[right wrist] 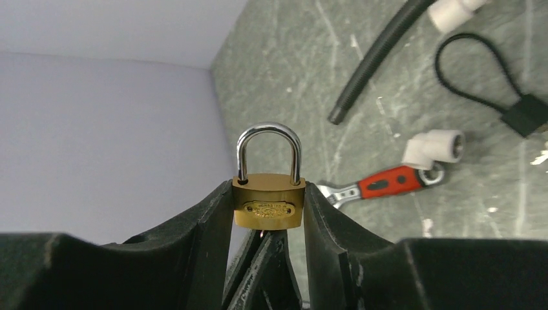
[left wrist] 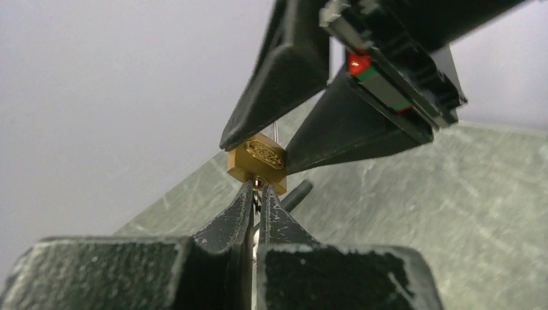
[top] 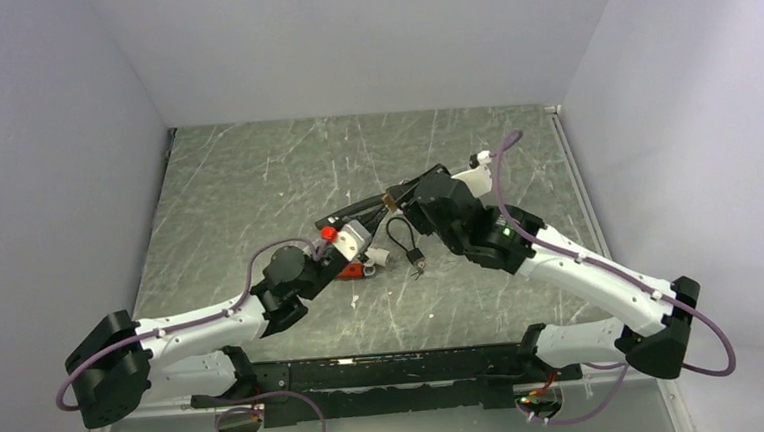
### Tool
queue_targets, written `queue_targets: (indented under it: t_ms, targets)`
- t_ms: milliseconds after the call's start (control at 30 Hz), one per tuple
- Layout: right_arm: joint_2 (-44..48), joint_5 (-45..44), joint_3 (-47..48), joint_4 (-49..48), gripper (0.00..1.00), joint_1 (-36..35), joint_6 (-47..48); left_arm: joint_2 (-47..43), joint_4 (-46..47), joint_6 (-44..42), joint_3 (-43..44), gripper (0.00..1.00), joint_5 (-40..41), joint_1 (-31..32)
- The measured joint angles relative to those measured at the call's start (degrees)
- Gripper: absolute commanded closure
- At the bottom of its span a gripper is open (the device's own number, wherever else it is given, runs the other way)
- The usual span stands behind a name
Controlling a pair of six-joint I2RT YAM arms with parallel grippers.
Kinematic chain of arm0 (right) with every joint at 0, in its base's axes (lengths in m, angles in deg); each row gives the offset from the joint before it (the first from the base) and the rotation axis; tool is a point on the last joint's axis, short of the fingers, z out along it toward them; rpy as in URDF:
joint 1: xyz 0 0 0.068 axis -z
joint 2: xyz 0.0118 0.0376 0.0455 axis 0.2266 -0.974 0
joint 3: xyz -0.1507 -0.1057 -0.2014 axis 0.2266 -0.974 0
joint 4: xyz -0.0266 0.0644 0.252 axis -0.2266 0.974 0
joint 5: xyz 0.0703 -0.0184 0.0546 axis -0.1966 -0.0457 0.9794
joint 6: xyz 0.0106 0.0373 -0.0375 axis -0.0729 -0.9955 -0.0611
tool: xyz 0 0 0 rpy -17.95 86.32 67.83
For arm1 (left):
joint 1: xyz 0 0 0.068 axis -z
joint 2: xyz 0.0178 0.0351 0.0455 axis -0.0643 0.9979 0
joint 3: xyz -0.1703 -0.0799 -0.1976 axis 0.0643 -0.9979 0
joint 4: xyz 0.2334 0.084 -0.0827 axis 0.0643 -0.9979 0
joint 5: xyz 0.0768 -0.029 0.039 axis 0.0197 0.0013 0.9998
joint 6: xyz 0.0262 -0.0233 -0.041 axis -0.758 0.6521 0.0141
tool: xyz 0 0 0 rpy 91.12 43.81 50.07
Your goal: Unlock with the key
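Past the right gripper (right wrist: 268,187), down on the scratched grey-green table (right wrist: 310,77): a red-handled wrench (right wrist: 381,183), flat, just to the right of it, open silvery end towards it. At the wrench's far end, touching it, a white elbow fitting (right wrist: 434,147). Farther out and up to the right, a black hose (right wrist: 375,61), lying slantwise, with a second white fitting (right wrist: 452,11) just beside its upper stretch. Farthest right, a black cable loop (right wrist: 525,115), closed into a small black block. To the gripper's left, a plain pale wall (right wrist: 97,129).

Upright brass padlock (right wrist: 269,200), shackle closed, clamped in right jaws; key (left wrist: 258,201) sliver pinched in left jaws beneath.
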Motion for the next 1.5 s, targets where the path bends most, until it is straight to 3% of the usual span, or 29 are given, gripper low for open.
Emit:
queue_targets:
  t_ms: [167,400,433,533,567,633,800,1000,1233,1500]
  targets:
    - [-5.6,0.4,5.3,8.5,1.0,1.3,1.5,2.6,-6.6,-10.2,2.2,1.0,5.3,3.1]
    - [-7.1,2.5,5.3,13.4,1.0,2.0,2.4,5.2,-9.9,-16.7,2.6,0.97,10.8,7.3]
    - [-6.9,2.8,5.3,13.4,1.0,2.1,2.4,5.2,-9.9,-17.1,2.6,0.91,11.1,7.6]
    - [-6.4,4.0,5.2,13.4,1.0,2.3,2.9,4.7,-10.2,-17.2,2.6,0.42,12.1,8.3]
    - [-6.1,4.3,5.0,12.9,1.0,2.3,3.0,4.2,-10.7,-17.1,2.6,0.31,12.0,8.6]
    - [-5.5,5.1,4.7,10.6,1.0,2.3,3.2,2.6,-12.4,-15.4,2.3,0.18,11.1,9.3]
    - [-3.6,8.3,3.5,5.9,1.0,2.2,3.4,-3.7,-15.2,-11.1,1.1,0.17,9.2,9.9]
    - [-3.4,10.0,1.7,4.4,1.0,2.2,3.4,-13.4,-20.3,-2.9,-0.4,0.25,8.4,10.1]
    - [-3.4,10.5,-0.7,3.7,1.0,2.2,3.4,-27.1,-23.6,11.2,-5.0,0.3,12.5,10.1]
    - [-3.1,13.5,-2.5,0.4,1.0,2.2,4.9,-31.0,-25.0,28.9,-8.5,0.26,15.4,7.4]
